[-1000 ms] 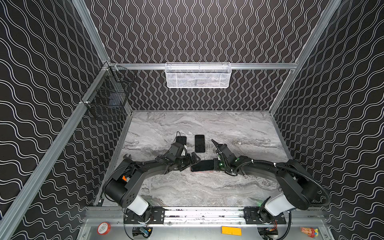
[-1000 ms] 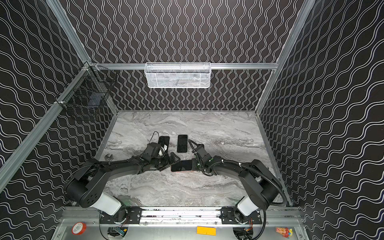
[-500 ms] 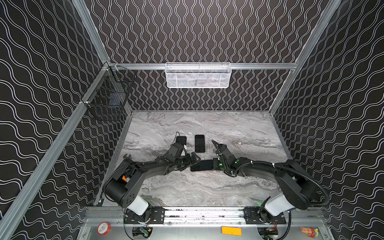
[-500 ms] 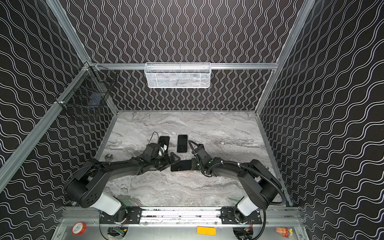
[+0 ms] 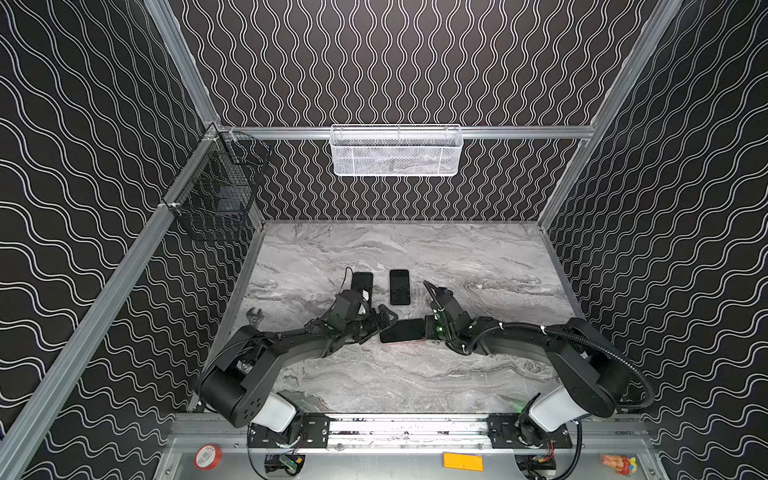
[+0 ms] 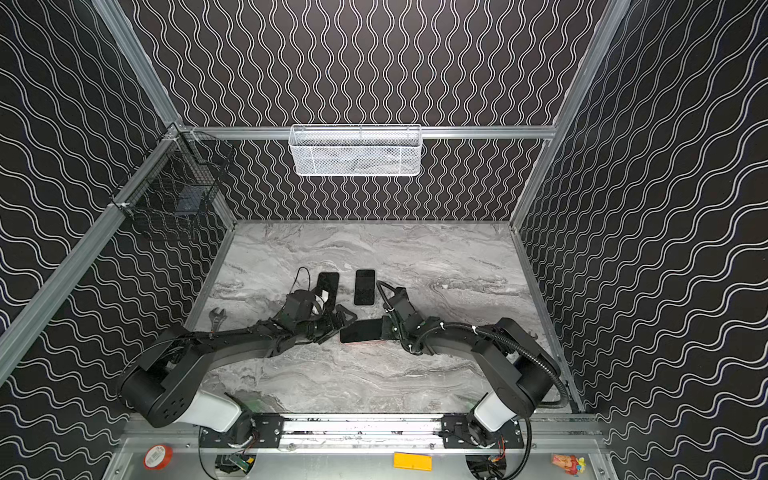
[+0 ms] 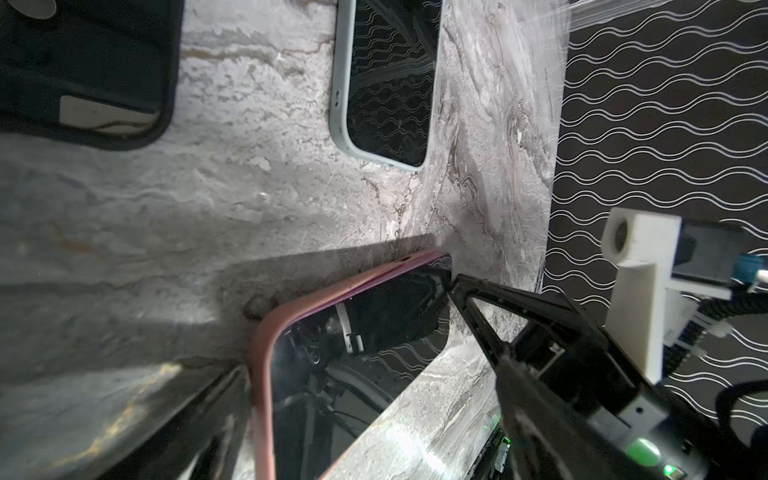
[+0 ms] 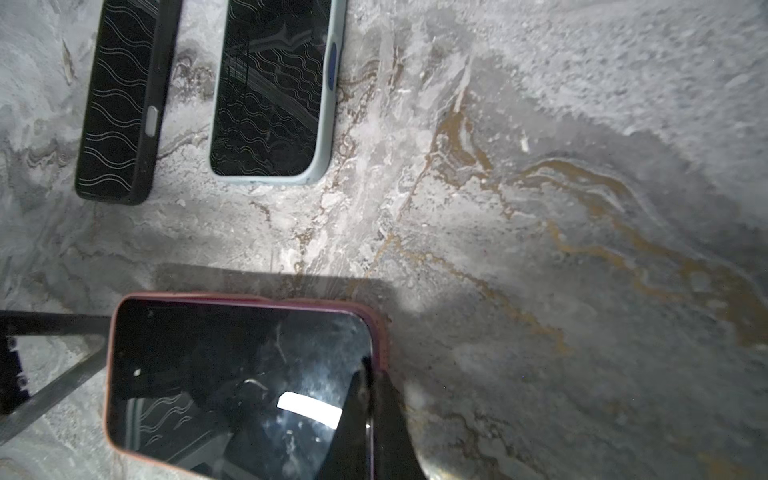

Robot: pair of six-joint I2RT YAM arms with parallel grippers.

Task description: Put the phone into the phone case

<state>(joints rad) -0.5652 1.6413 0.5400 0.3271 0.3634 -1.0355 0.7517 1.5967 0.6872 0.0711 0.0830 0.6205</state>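
Right jaws closed against phone (image 5: 402,331) (left jaws apart)

The phone (image 8: 241,386) screen is showing as glossy glass, throwing back a bright glare, while the pink case (image 8: 379,340) around it is looking matt and rubbery. Toward the upper left of the right wrist view, a pale blue-grey case (image 8: 257,179) is looking smooth with a soft sheen, and a black case (image 8: 160,62) is reading matt. The marble-patterned tabletop (image 8: 540,124) is appearing grainy and dull. In both top views a white mesh basket (image 5: 395,151) and the frame rails (image 5: 104,299) are showing as metal, the rails silvery.
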